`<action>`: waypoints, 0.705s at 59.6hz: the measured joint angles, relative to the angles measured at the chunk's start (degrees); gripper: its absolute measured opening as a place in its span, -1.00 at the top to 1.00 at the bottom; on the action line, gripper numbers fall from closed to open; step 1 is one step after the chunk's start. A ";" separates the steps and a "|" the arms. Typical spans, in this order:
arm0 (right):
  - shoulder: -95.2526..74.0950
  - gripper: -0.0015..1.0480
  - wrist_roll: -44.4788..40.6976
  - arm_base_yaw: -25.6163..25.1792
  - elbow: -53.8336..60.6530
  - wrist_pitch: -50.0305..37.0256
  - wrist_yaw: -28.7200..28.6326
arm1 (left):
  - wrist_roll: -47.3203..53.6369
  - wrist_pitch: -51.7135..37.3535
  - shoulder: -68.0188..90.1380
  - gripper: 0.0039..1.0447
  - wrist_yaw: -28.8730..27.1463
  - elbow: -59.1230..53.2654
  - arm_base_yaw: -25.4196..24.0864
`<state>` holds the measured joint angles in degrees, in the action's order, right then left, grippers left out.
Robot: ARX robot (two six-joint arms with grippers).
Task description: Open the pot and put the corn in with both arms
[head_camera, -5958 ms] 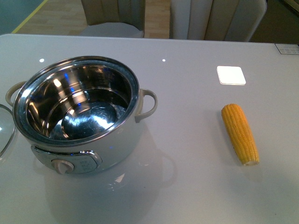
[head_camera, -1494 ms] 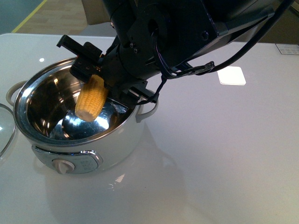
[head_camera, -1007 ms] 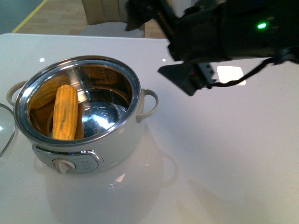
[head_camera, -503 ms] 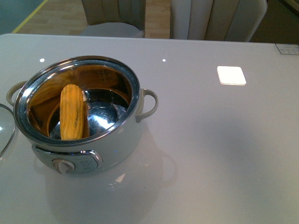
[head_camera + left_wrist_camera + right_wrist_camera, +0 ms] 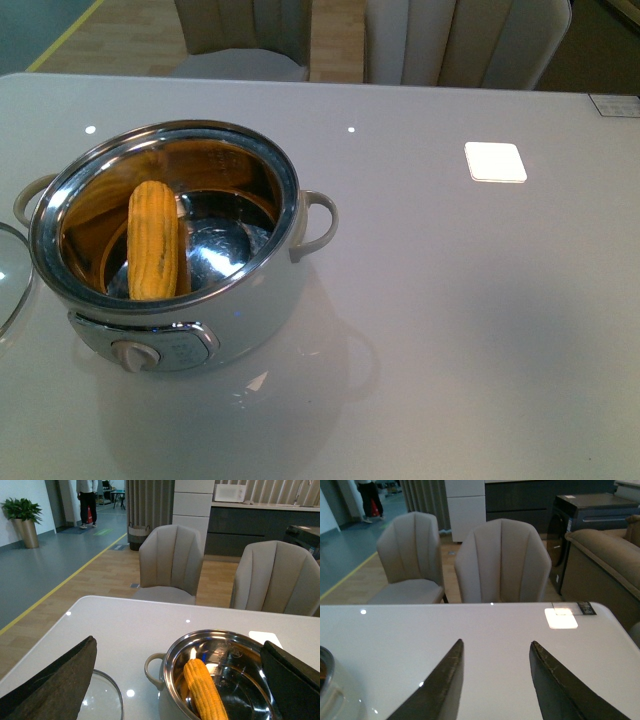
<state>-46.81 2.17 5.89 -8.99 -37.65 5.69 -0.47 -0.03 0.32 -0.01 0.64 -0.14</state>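
Corn in the open pot.
The yellow-orange, tapered corn [image 5: 153,241] lay inside the cream pot [image 5: 250,300], leaning on its shiny steel wall left of centre. A glass lid [image 5: 8,275] lay on the table [image 5: 450,330] just left. Both the left gripper [image 5: 180,680] and right gripper [image 5: 495,680] were spread wide, empty.

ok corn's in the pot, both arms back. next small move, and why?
Probably none beyond holding clear: the corn lies inside the open pot, the glass lid rests beside it on the table, and both the left gripper and right gripper are open and empty.
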 joint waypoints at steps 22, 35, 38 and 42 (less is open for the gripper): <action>11.45 0.96 -1.79 -5.66 5.22 6.60 -5.55 | 0.00 0.00 0.00 -0.87 0.00 0.00 0.00; 16.90 0.96 -1.84 -5.70 7.89 8.57 -5.57 | -0.02 0.00 0.00 -0.87 -0.02 0.00 0.00; 17.66 0.96 -1.84 -5.70 8.00 8.98 -5.51 | 0.00 0.00 0.00 -0.87 0.02 0.00 0.00; 19.61 0.96 -1.84 -5.70 8.02 10.84 -5.51 | 0.00 0.02 0.00 -0.87 0.00 0.00 0.00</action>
<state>-27.20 0.34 0.19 -0.97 -26.81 0.19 -0.47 -0.01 0.32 -0.01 0.64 -0.14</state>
